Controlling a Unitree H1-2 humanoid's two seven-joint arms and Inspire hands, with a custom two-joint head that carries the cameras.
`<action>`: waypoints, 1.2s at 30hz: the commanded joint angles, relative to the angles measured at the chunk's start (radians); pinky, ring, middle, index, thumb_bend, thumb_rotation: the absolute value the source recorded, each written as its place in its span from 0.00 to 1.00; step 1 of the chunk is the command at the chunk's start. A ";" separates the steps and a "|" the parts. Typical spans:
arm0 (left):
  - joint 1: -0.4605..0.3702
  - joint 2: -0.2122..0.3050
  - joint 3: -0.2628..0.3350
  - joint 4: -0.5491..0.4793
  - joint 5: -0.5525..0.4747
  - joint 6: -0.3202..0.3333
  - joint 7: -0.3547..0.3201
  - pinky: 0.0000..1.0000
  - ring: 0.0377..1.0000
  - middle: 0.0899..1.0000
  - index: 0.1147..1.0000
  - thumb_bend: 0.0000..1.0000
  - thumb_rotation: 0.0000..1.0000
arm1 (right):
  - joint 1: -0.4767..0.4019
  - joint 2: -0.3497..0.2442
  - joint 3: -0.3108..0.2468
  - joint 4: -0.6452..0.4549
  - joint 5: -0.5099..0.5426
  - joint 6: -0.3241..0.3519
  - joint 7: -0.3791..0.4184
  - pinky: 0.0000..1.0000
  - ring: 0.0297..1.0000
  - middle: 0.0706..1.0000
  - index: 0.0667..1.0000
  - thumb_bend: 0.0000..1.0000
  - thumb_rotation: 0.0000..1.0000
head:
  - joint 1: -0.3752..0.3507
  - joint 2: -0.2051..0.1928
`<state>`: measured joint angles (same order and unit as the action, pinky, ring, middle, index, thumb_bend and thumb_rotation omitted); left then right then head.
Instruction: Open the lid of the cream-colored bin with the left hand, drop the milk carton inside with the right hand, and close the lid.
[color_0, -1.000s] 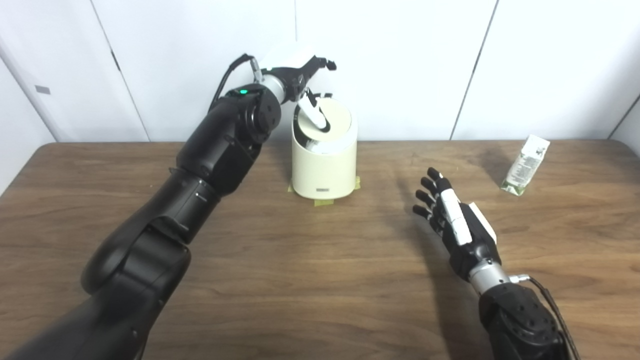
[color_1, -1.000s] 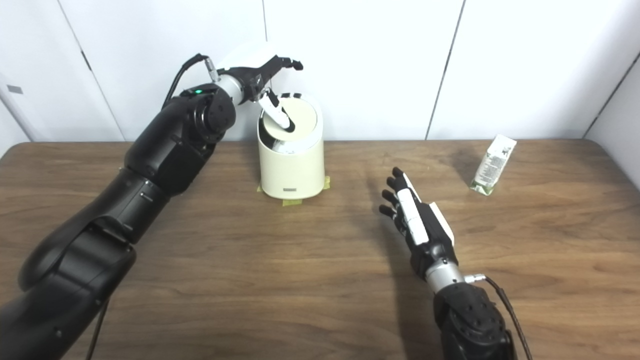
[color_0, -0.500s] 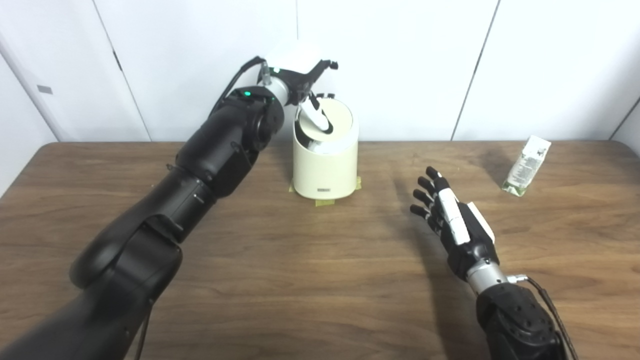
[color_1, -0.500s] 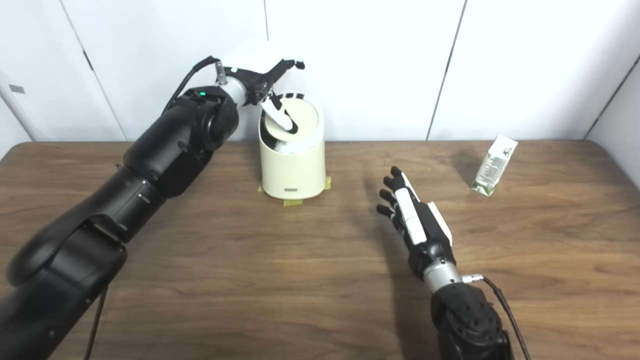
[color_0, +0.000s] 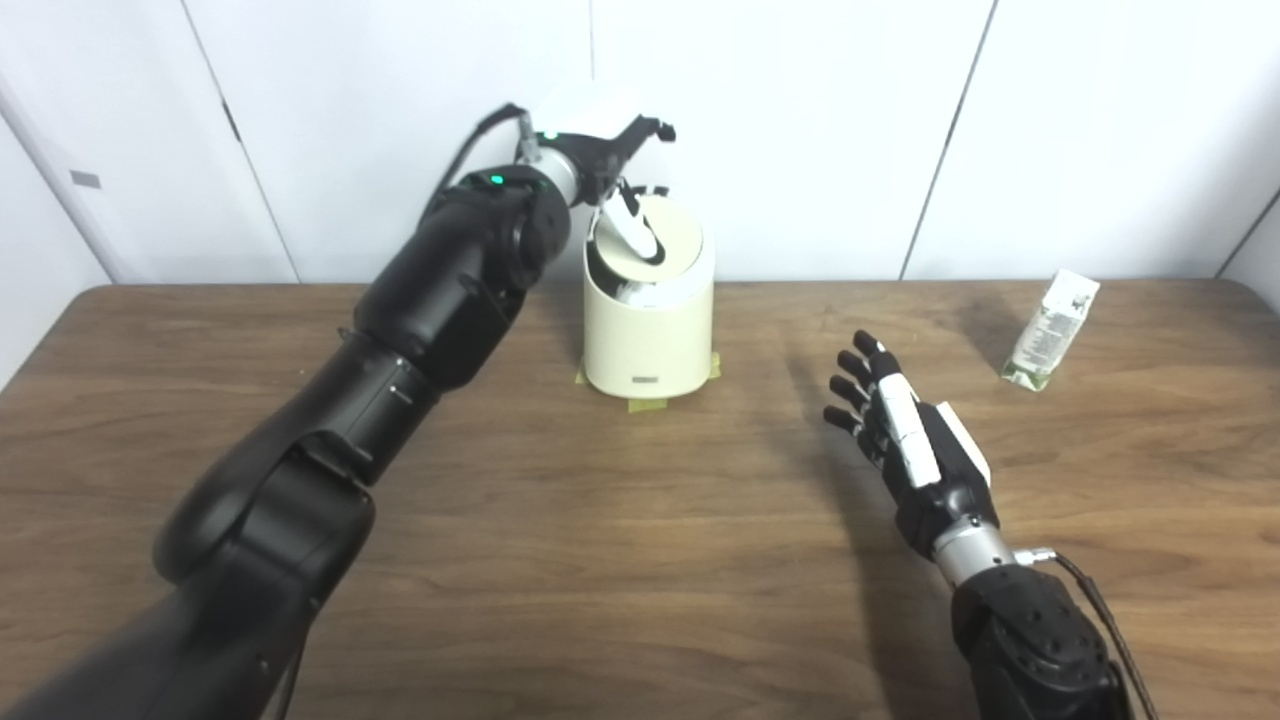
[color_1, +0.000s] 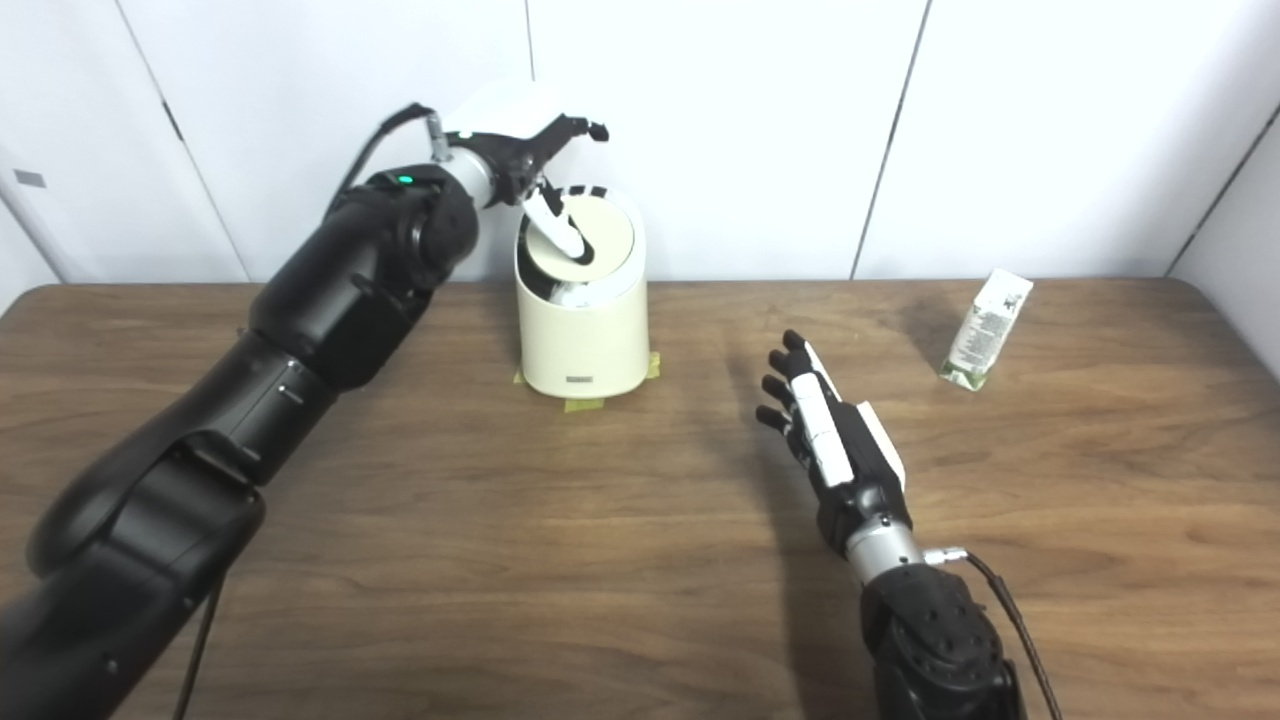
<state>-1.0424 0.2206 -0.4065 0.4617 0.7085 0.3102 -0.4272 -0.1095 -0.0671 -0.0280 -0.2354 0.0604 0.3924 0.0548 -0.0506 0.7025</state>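
Little has moved over the last second — left arm shifts slightly at the elbow, its hand stays on top of the bin; right hand drifts a touch, carton untouched.

Left hand (color_0: 610, 165) sits above the cream-colored bin (color_0: 648, 330), one white finger pressed down on the swing lid (color_0: 655, 235). Lid is tilted, with a dark gap at its near-left edge — partly open by my read. Other fingers are spread above and hold nothing.

Right hand (color_0: 905, 435) hovers over the table (color_0: 600, 560), fingers spread and pointing away from the robot, empty.

Milk carton (color_0: 1050, 328) stands near the far right edge, leaning a bit, long axis roughly upright. It lies ahead and to the right of the right hand, well apart. The bin is to that hand's left and further back.

Key relation: carton is on the right hand's side, far from the left hand, so the reach goes forward-right, then back across to the bin opening.

Count: one bin, one carton, two hands. Yellow tape tabs (color_0: 645, 405) mark the bin base.
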 joint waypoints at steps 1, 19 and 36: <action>-0.064 0.033 0.090 -0.074 -0.086 0.072 -0.043 0.78 0.83 0.84 0.82 0.90 0.00 | -0.042 0.003 -0.005 -0.040 0.004 -0.019 -0.006 0.88 0.94 0.96 0.97 0.67 0.93 | 0.002 0.001; 0.497 -0.119 0.565 -0.533 -0.533 0.061 0.230 0.79 0.83 0.86 0.88 0.43 0.51 | -0.045 -0.004 -0.016 -0.048 0.010 -0.012 -0.005 0.90 0.95 0.97 0.98 0.67 0.91 | -0.009 -0.007; 0.819 -0.169 0.539 -0.750 -0.709 0.092 0.287 0.93 0.94 0.95 0.95 0.52 1.00 | -0.021 -0.072 -0.113 -0.039 -0.031 -0.110 -0.055 0.78 0.87 0.93 0.93 0.70 0.40 | -0.072 -0.006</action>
<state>-0.1821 0.0583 0.1322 -0.2506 0.0276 0.4195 -0.1547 -0.1116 -0.1083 -0.1245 -0.2623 0.0474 0.3454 0.0125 -0.1073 0.6949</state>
